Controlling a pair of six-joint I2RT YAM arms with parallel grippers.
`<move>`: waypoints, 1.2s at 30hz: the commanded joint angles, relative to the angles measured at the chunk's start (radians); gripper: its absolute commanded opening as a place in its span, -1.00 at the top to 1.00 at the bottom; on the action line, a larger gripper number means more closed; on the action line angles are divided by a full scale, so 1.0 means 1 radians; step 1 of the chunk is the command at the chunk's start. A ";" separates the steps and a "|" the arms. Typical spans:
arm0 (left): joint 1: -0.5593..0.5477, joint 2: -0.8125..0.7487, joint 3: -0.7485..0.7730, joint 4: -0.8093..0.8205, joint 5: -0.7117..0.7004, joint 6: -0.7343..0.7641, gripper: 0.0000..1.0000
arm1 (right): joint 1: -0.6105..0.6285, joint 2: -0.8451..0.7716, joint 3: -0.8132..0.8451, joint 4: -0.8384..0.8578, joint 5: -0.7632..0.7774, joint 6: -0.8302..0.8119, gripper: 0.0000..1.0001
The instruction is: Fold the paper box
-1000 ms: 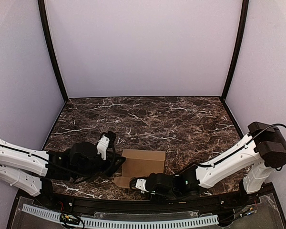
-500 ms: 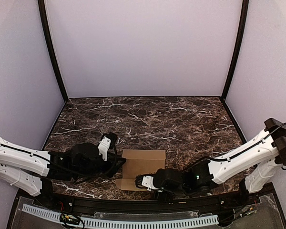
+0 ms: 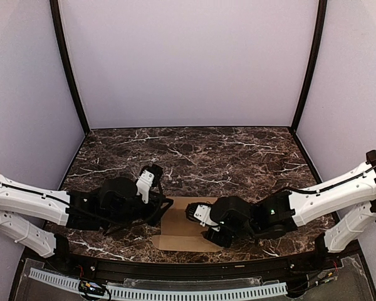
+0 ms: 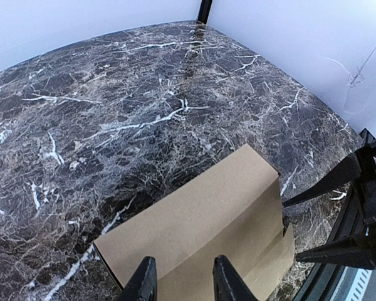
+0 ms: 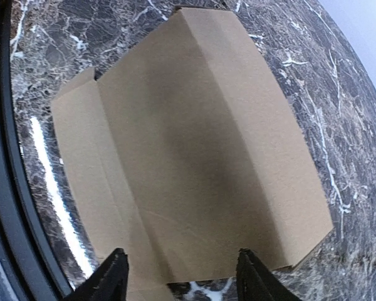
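The paper box (image 3: pixel 178 237) is a plain brown cardboard piece lying nearly flat on the marble table near the front edge. It has creased panels and a narrow flap along its near side. In the left wrist view the box (image 4: pixel 200 213) lies just under my left gripper (image 4: pixel 183 285), whose jaws stand apart above its left end with nothing held. In the right wrist view the box (image 5: pixel 194 138) stretches away from my right gripper (image 5: pixel 183 279), which is open wide at the right end. From above, the left gripper (image 3: pixel 165 208) and right gripper (image 3: pixel 192 216) face each other over the box.
The dark marble table (image 3: pixel 238 157) reaches back to pale walls with black corner posts (image 3: pixel 69 69). A black rail (image 3: pixel 175 269) runs along the near edge, just below the box. The right gripper's fingers (image 4: pixel 326 182) show at the right of the left wrist view.
My right gripper has swung from the box's near edge up and back to its right end, opening wider. The box lies flatter now. My left gripper has shifted slightly right.
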 commanded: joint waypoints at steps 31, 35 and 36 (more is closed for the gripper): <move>0.264 0.090 0.143 -0.147 0.306 0.024 0.36 | -0.413 0.282 0.314 -0.125 -0.249 -0.103 0.55; 0.289 0.121 0.152 -0.156 0.317 0.024 0.36 | -0.426 0.299 0.349 -0.139 -0.263 -0.128 0.56; 0.293 0.124 0.148 -0.152 0.316 0.024 0.36 | -0.427 0.299 0.353 -0.139 -0.262 -0.131 0.56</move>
